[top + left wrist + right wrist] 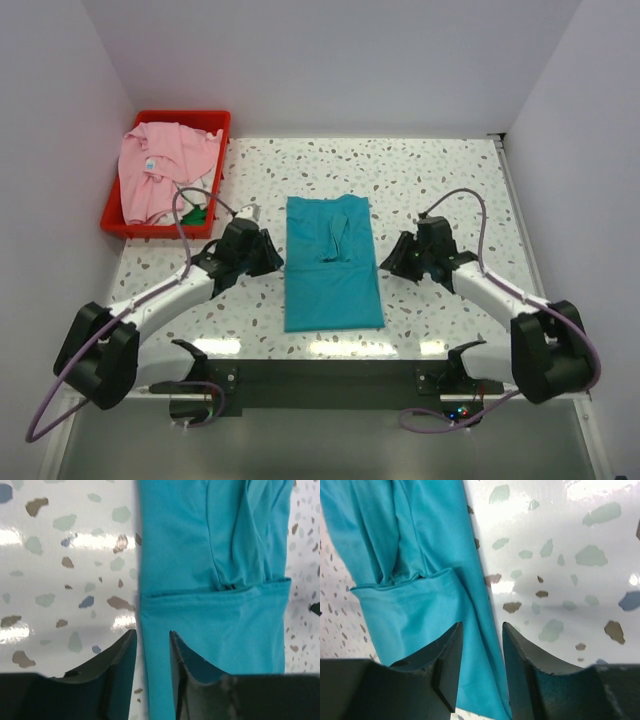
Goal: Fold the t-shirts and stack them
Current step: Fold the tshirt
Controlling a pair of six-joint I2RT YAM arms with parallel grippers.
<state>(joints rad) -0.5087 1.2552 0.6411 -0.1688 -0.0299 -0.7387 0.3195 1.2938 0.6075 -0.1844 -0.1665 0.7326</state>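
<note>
The main risk is lying at the long edges of the teal t-shirt (333,265). The left gripper (152,635) is straddling the shirt's left edge with its fingers parted, and the right gripper (482,626) is doing the same at the right edge; neither is clamping cloth yet. Each edge is running through only part of its gap, with bare table (440,180) showing in the rest. A closing pinch is therefore likely to be catching just the top layer, or hardly any cloth at all. If only 1 layer is coming up, the lengthwise fold is probably going to open. If the 2 arms are lifting unevenly, the next fold is going to come out skewed. The tucked sleeves (338,240) are sitting loose on top near the far end and could be sliding out as the cloth is moving.

The teal shirt is lying flat at the middle of the table between the 2 arms, already narrowed into a long rectangle with fairly straight sides. A hemmed edge is crossing its width in both wrist views, with soft creases beyond it.

The pink t-shirt (160,165) is sitting crumpled in the red plastic bin (190,114) at the far left, draping over its rim, well apart from the teal one and not yet folded.
</note>
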